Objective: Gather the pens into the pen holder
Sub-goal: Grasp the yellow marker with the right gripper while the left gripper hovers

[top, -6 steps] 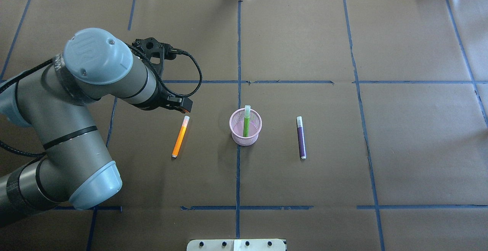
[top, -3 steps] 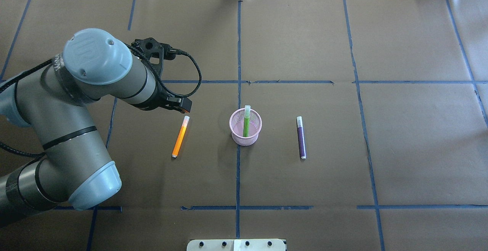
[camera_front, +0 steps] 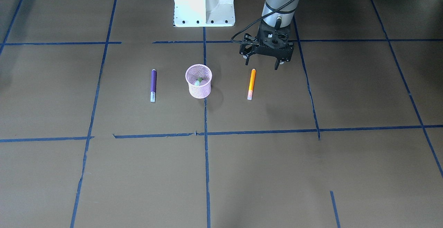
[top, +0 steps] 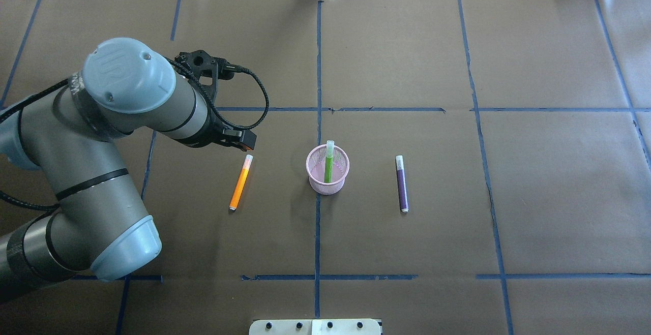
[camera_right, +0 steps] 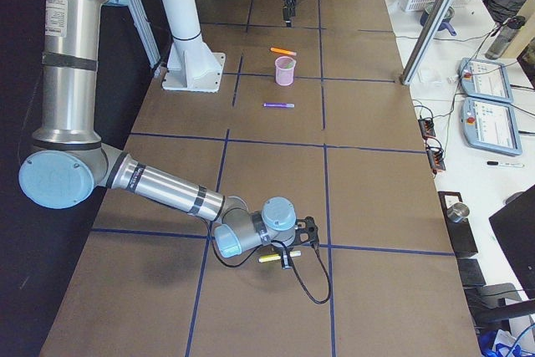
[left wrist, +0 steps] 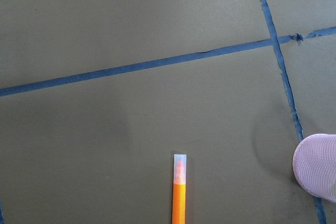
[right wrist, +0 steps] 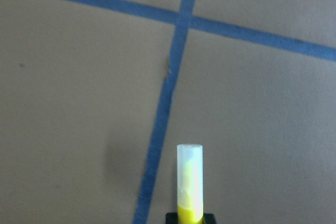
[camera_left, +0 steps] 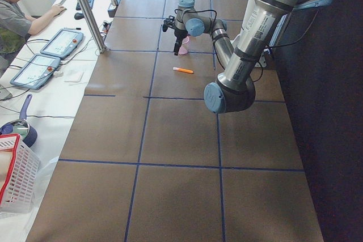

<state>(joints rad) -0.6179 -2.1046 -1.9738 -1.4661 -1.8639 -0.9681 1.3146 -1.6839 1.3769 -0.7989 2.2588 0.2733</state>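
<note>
The pink mesh pen holder (top: pixel 328 187) stands mid-table with the green pen (top: pixel 328 164) upright in it; both also show in the front view, the holder (camera_front: pixel 199 90) and the pen (camera_front: pixel 198 82). The orange pen (top: pixel 240 182) lies flat to its left, and the purple pen (top: pixel 402 185) lies flat to its right. My left gripper (camera_front: pixel 261 64) is open and empty, hovering high above the table near the orange pen (camera_front: pixel 251 82). The left wrist view shows that pen's pale cap (left wrist: pixel 179 162) and the holder's edge (left wrist: pixel 315 174). My right gripper (camera_right: pixel 284 258) is far off and shut on a yellow pen (right wrist: pixel 189 182).
Blue tape lines grid the brown paper-covered table. The white robot base (camera_front: pixel 204 3) stands in front of the holder. An operator (camera_left: pixel 17 9) sits at a side bench with tablets, and a red-rimmed basket (camera_left: pixel 14 179) stands near the table's end.
The left arm has not moved. The pens and the holder have not moved.
</note>
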